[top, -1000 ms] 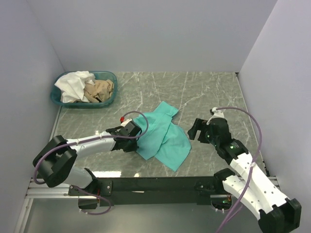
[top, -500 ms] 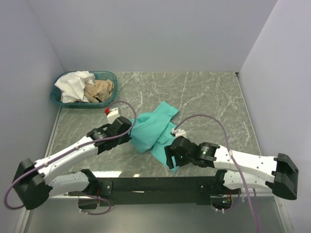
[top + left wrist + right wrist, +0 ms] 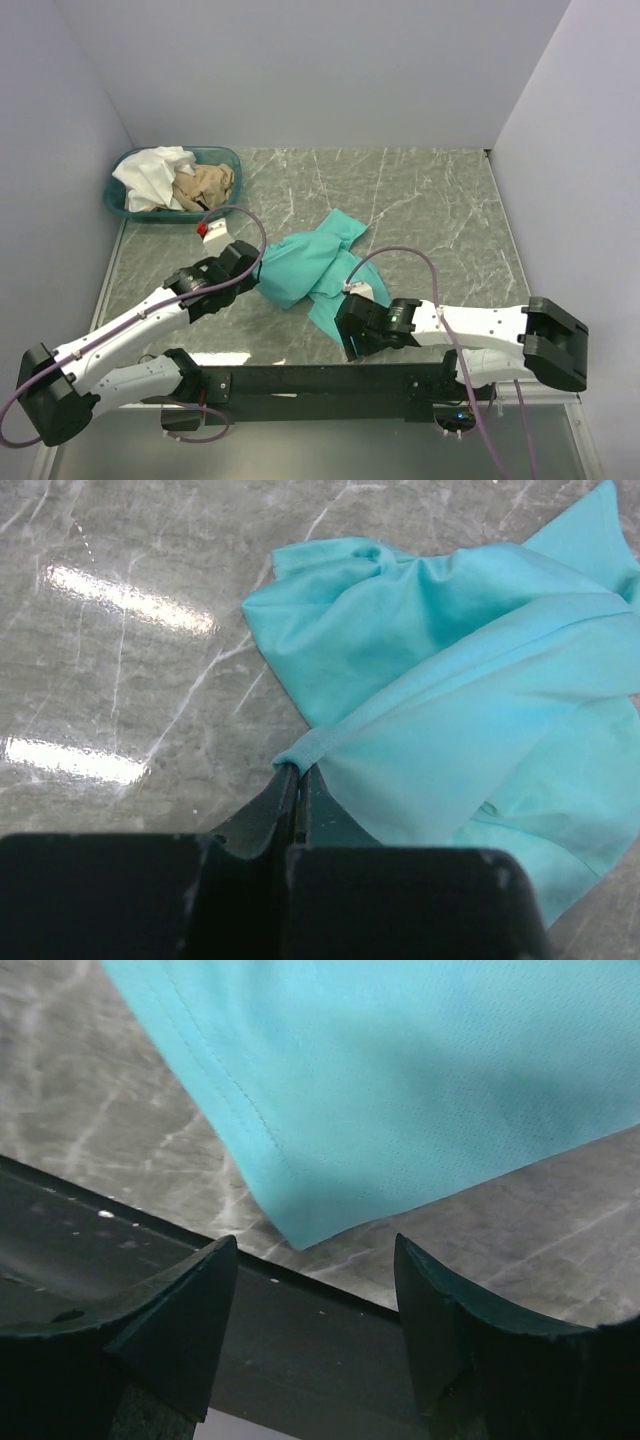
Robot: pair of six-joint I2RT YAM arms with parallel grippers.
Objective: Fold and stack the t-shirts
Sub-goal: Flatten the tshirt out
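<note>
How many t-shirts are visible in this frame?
3. A teal t-shirt lies crumpled on the table centre; a white t-shirt and a tan t-shirt sit bunched in the teal basket at far left. More could be hidden underneath.

The teal t-shirt (image 3: 310, 268) lies crumpled on the table (image 3: 440, 200). The white t-shirt (image 3: 150, 175) and tan t-shirt (image 3: 207, 185) sit bunched in the basket (image 3: 226, 155).

teal t-shirt (image 3: 450, 680) cropped, pinched edge inside left jaws
</note>
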